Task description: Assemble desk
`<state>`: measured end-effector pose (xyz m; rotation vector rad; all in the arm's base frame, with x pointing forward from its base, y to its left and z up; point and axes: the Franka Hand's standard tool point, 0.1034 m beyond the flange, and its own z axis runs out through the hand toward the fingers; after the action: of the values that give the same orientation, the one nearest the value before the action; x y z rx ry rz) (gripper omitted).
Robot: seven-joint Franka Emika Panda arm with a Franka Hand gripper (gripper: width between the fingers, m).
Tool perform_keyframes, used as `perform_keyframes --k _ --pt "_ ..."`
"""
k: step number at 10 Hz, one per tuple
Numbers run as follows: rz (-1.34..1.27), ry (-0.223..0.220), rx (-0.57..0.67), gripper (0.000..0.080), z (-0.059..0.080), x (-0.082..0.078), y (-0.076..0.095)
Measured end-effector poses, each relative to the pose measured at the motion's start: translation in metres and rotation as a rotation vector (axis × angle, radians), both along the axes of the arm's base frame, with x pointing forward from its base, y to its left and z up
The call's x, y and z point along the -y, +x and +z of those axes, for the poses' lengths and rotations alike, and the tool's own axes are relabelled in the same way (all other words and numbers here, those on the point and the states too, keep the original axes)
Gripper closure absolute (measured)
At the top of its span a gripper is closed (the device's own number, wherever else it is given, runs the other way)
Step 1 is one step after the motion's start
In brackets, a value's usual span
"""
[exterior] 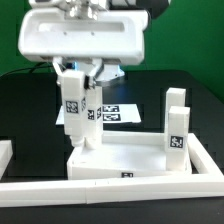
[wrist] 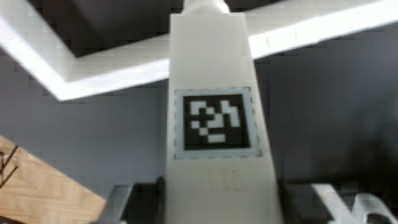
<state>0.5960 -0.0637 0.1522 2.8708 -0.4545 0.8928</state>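
My gripper (exterior: 78,78) is shut on a white square leg (exterior: 80,120) and holds it upright, tag facing out. The leg's lower end appears by the near left corner of the white tray-like tabletop (exterior: 130,177), in the exterior view's left; whether it is seated there I cannot tell. In the wrist view the leg (wrist: 217,90) runs straight out from between the fingers (wrist: 135,205), and its narrow tip shows against the black table, past the white border rail. Two more tagged legs (exterior: 177,130) stand upright at the tabletop's right end.
The marker board (exterior: 118,113) lies flat on the black table behind the tabletop. A long white border rail (exterior: 110,192) runs along the front, with another piece (exterior: 5,152) at the exterior view's left. Green backdrop behind.
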Motion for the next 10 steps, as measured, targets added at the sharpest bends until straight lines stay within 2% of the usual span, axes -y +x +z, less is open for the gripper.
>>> perform_keyframes --k 5,10 --pt "0.014 -0.012 -0.033 0.0512 -0.021 -0.006 -0.006" --pt "0.018 -0.024 -0.022 0.0512 -0.024 -0.006 -0.004"
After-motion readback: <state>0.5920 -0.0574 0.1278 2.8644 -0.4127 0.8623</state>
